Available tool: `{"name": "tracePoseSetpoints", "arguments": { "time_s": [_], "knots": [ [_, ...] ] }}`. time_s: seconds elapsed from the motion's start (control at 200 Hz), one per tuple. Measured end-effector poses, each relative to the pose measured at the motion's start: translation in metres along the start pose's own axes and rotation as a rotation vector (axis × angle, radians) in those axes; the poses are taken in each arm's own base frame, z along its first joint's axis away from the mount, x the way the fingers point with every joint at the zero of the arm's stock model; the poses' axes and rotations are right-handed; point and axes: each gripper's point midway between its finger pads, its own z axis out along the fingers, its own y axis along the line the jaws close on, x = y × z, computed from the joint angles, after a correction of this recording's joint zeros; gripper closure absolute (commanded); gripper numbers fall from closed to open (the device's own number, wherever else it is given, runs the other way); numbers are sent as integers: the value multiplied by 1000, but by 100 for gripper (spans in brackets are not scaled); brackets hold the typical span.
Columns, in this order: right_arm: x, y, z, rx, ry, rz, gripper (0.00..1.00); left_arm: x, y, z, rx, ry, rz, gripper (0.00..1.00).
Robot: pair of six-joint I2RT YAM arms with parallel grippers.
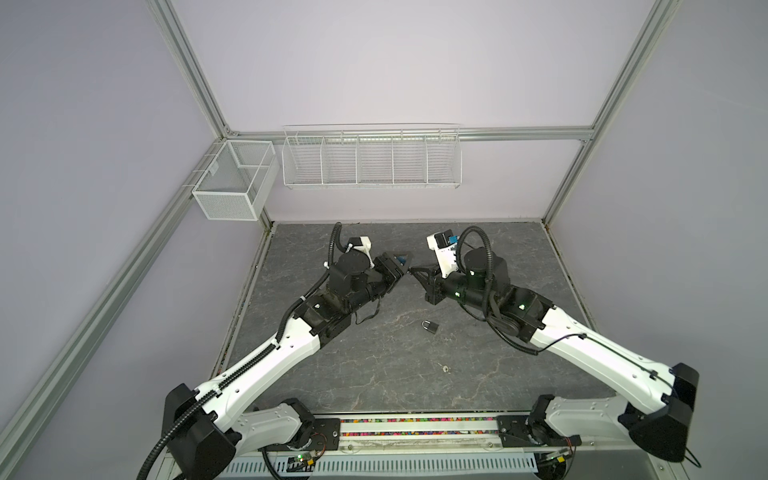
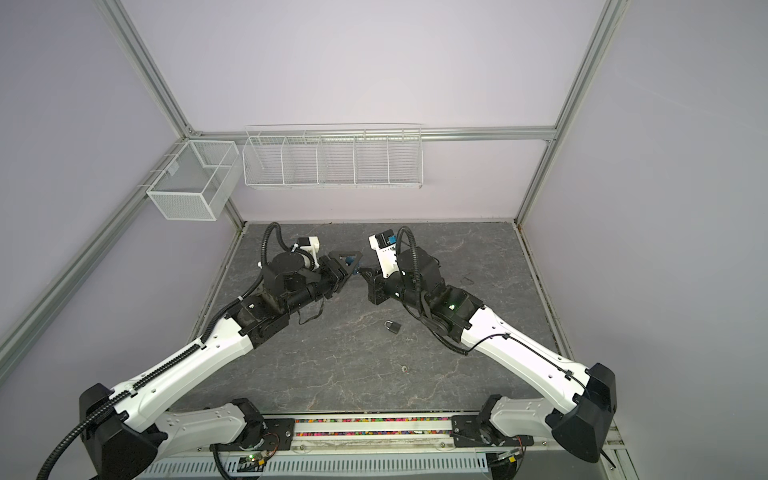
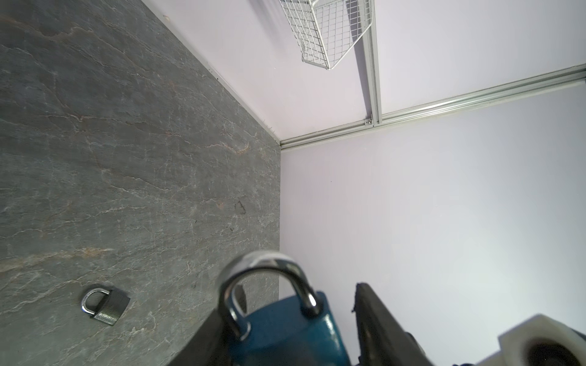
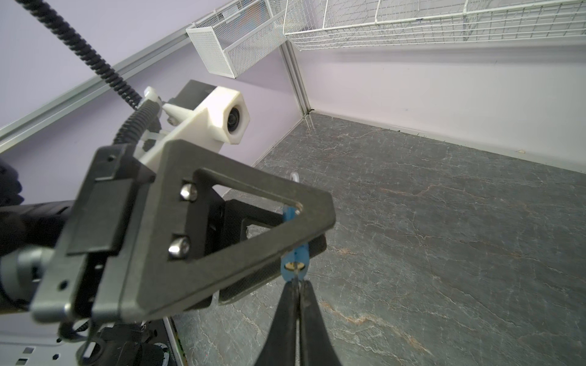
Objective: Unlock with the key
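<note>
Right wrist view: right gripper [image 4: 298,286] is closed on key [image 4: 297,275], tip at keyhole of blue padlock [image 3: 285,332], aloft between jaws of left gripper [image 3: 290,298]; whether they clamp, we cannot tell. We judge padlock dense, rigid, slick: hold its flat faces.

Lighting's soft and flat from overhead, pretty bright, with only faint shadows on the grey tabletop [image 1: 374,357]. Fisheye bends the frame rails [image 1: 190,68] toward the edges. In the left wrist view the blue padlock [image 3: 285,332] at 6 o'clock is blurry, with glare on its shackle [image 3: 263,263].
</note>
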Motion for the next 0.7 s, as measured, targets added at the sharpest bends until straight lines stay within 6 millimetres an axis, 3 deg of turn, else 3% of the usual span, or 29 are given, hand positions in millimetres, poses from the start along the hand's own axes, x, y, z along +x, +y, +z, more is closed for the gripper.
{"name": "tracePoseSetpoints", "arguments": {
  "time_s": [0.7],
  "knots": [
    [9, 2, 8, 25, -27, -127, 93, -6, 7, 3, -23, -25, -83, 69]
  ]
}}
